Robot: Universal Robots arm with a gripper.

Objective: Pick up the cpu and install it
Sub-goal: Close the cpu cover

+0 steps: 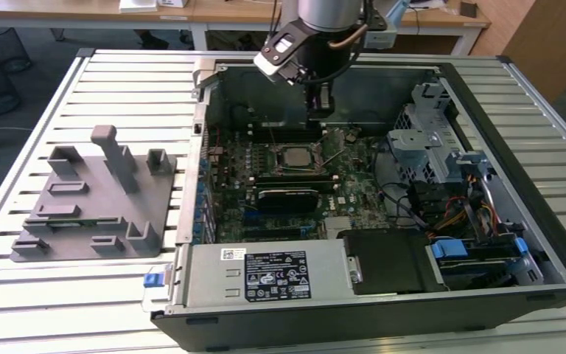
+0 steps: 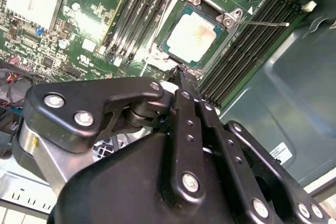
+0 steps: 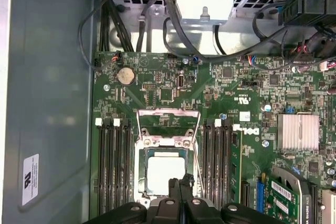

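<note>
The cpu (image 1: 293,157), a small square chip with a silvery top, lies flat in the socket on the motherboard inside the open computer case (image 1: 519,133). It appears in both wrist views (image 2: 197,36) (image 3: 165,174). The socket's metal frame (image 3: 168,121) is flipped up and open. My gripper (image 1: 320,110) hangs above the board, just beyond the socket's far edge. Its two fingertips (image 2: 184,73) are pressed together with nothing between them, and they sit close over the edge of the cpu in the first wrist view (image 3: 180,183).
A grey plastic holder block (image 1: 91,199) with upright posts stands on the slatted table at the exterior view's left. Inside the case are memory slots (image 3: 113,161), a drive cage (image 1: 430,140), cables (image 1: 450,214) and a power supply (image 1: 263,276) near the front.
</note>
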